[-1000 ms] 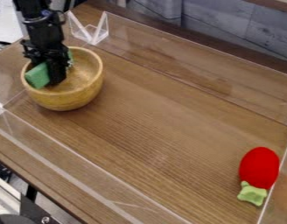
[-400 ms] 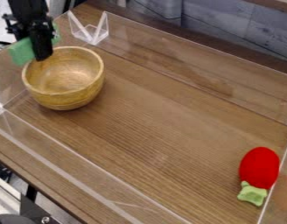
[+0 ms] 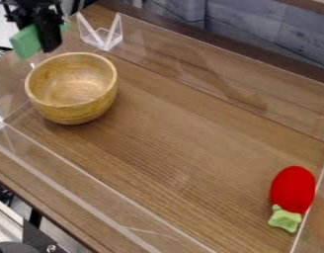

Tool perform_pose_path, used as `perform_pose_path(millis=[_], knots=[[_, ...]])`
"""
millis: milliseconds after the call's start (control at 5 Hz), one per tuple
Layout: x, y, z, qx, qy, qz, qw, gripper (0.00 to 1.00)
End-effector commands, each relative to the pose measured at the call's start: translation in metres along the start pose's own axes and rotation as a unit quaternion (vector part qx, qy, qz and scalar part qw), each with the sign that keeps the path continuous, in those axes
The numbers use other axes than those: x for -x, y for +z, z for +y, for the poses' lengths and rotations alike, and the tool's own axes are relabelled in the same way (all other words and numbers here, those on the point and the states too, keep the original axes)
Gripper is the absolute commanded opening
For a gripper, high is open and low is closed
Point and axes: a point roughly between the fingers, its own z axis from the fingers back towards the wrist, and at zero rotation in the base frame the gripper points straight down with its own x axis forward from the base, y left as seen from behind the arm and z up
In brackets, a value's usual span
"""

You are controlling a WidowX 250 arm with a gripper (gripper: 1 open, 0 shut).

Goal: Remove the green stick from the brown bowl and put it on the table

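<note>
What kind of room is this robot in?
Maybe a workshop or robot lab, though I can't be sure. A robot arm reaches over a wooden tabletop, and there are clear walls round its edges and loose black cables at the lower left.

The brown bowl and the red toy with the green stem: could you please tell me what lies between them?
Only bare table shows between the bowl and the toy, in the camera view.

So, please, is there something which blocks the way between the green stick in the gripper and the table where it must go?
Nothing visible blocks the gripper with the green stick from the open table. The brown bowl sits next to them, toward the camera, so a path directly over it would need some care.
</note>
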Motion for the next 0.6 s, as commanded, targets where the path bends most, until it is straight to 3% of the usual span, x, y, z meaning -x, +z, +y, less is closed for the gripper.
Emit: perform_pose_path(millis=[0, 200, 400], knots=[[-0.002, 0.036, -0.019, -0.018, -0.024, -0.043, 0.9987, 0.0], [0.005, 0.035, -0.039, -0.016, -0.052, -0.04, 0.9977, 0.0], [0.017, 0.032, -0.056, -0.017, -0.05, -0.041, 0.9978, 0.0]])
